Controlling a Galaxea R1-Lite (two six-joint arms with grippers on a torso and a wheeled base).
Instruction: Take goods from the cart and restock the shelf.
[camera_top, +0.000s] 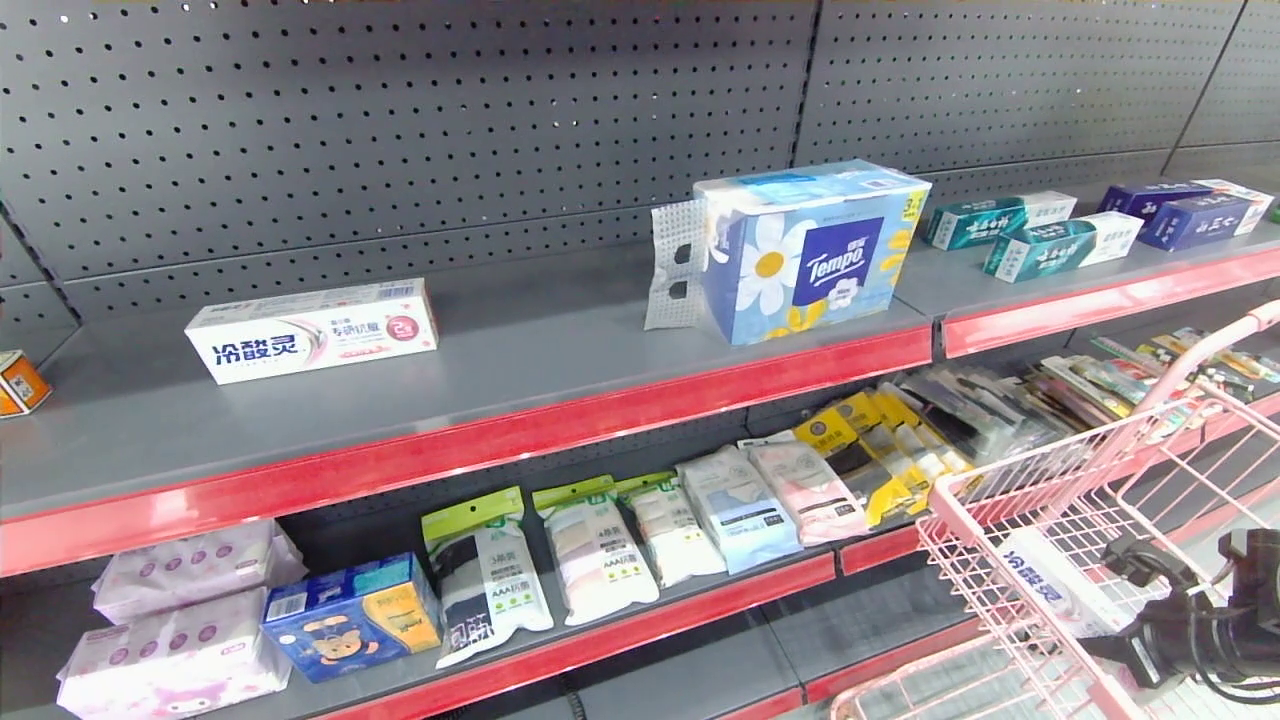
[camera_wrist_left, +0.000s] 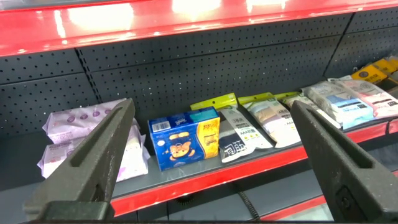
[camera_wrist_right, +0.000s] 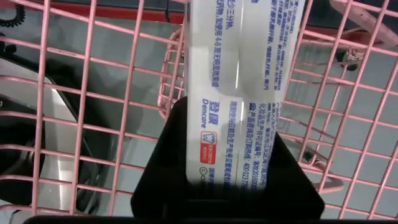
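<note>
Inside the pink cart (camera_top: 1010, 520) at the lower right, my right gripper (camera_top: 1135, 600) is shut on a white toothpaste box (camera_top: 1050, 592). The right wrist view looks straight down that box (camera_wrist_right: 242, 93), which is clamped between the black fingers (camera_wrist_right: 171, 155) of the right gripper (camera_wrist_right: 233, 121) above the cart's wire floor. A matching toothpaste box (camera_top: 312, 329) lies on the grey upper shelf (camera_top: 520, 350). My left gripper (camera_wrist_left: 212, 106) stands open and holds nothing, facing the lower shelf in front of a blue tissue box (camera_wrist_left: 184, 137).
A blue tissue multipack (camera_top: 808, 248) stands mid-shelf, with green (camera_top: 1030, 232) and dark blue boxes (camera_top: 1185, 212) further right. The lower shelf holds pink tissue packs (camera_top: 180, 620), a blue box (camera_top: 350, 612) and several hanging-style pouches (camera_top: 600, 545). Bare shelf lies between the toothpaste box and the multipack.
</note>
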